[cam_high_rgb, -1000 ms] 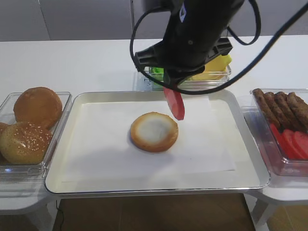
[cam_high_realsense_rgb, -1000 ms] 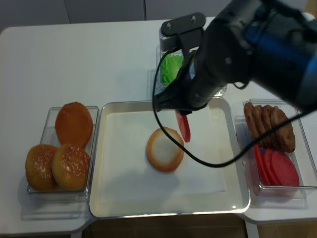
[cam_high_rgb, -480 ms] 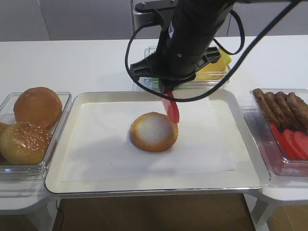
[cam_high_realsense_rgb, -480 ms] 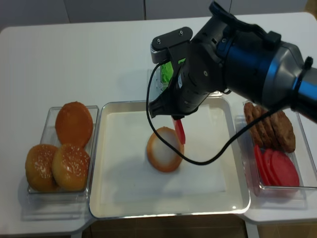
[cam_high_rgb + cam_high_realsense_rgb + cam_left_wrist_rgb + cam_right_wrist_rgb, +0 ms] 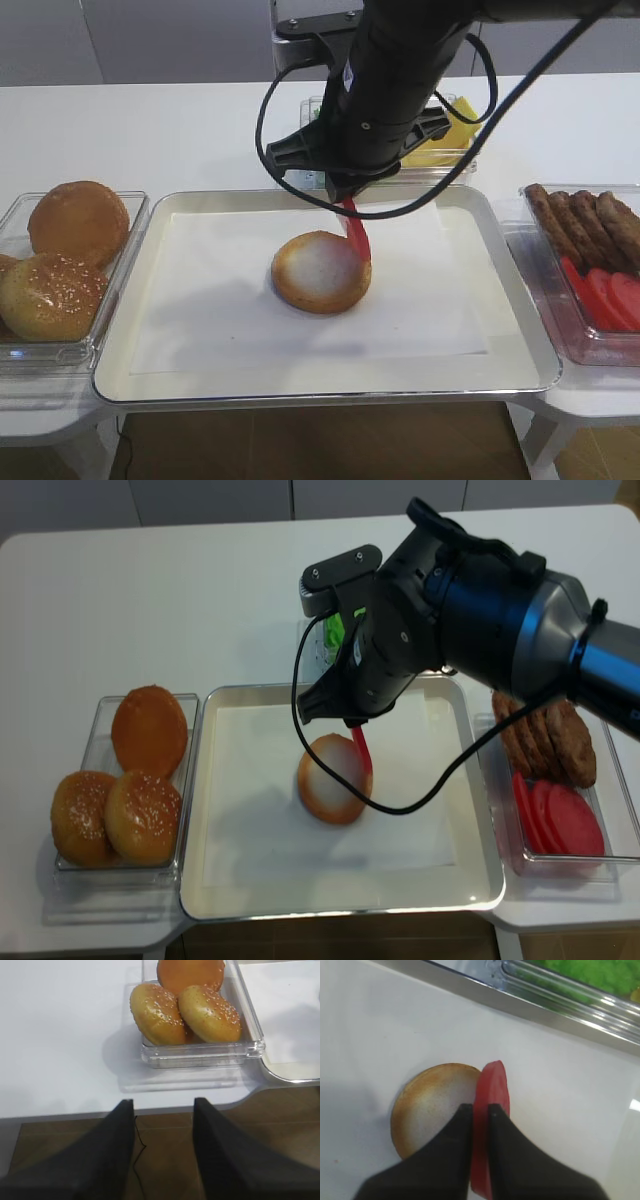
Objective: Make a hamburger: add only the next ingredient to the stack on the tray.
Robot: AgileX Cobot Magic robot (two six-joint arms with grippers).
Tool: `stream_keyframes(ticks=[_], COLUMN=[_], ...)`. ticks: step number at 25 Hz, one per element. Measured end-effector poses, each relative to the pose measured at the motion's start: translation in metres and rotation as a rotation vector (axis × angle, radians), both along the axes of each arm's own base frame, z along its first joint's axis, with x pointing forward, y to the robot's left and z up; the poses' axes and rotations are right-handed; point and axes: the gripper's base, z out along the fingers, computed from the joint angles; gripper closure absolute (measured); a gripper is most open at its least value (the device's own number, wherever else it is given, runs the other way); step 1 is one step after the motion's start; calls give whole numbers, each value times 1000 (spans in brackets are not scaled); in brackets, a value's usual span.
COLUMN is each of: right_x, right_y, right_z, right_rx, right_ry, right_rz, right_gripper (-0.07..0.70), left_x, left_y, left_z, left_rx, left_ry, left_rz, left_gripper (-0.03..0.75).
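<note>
Right now the right gripper (image 5: 480, 1110) is clamped on the tomato slice (image 5: 491, 1092), holding it on edge so the thin red disc stands nearly upright, its lower edge at the right-hand rim of the bun bottom (image 5: 320, 270), which sits in the middle of the tray (image 5: 520, 345) on the white paper (image 5: 200, 300). The main risk, as I judge it, is the orientation: if the jaws let go with the slice standing like this, it could tip the wrong way and fall onto the paper beside the bun instead of lying flat on the pale toasted face. From the wrist view the slice sits over the bun's edge, not its centre, so even a good fall may leave it hanging off one side. A second hazard is pressing too low: the slice's edge could dig into the bun or shove it sideways across the paper, since nothing holds the bun in place. A moist slice may also cling to one finger (image 5: 452, 1147) on release and be dragged off as the arm lifts. The left gripper (image 5: 162, 1152) hangs off the table edge by the container of whole buns (image 5: 200, 1007), its fingers spread apart with nothing between them, well clear of the work, so I see no collision worry there.
</note>
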Motion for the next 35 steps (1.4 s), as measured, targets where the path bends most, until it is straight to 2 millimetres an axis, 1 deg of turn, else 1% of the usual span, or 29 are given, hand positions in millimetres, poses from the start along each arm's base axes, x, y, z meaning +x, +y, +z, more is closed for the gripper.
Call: stream_keyframes(ticks=[3,5,10,15,20,22,29,35], right_x=[0,0,-1,-2,-3,-3,-4,-6], right_y=[0,0,-1,-1,1,1,2,1], right_z=[0,0,-1,-2,-2,-2,-2,-3], right_rx=[3,1,-10,-10,8,15,25,19], right_ry=[2,4,20,28,44,50,58,80], right_rz=[-1,-1,-4,-6,-12,-14,-17,-16], right_gripper=[554,528,370,307,190,155,67,50], left_x=[0,0,0,0,0,0,0,0], left_y=[0,0,0,0,0,0,0,0], left_z=[0,0,0,0,0,0,0,0], left_rx=[0,0,0,0,0,0,0,0], left_ry=[0,0,0,0,0,0,0,0], left_rz=[0,0,0,0,0,0,0,0], left_gripper=[422,422,422,422,422,422,422,422])
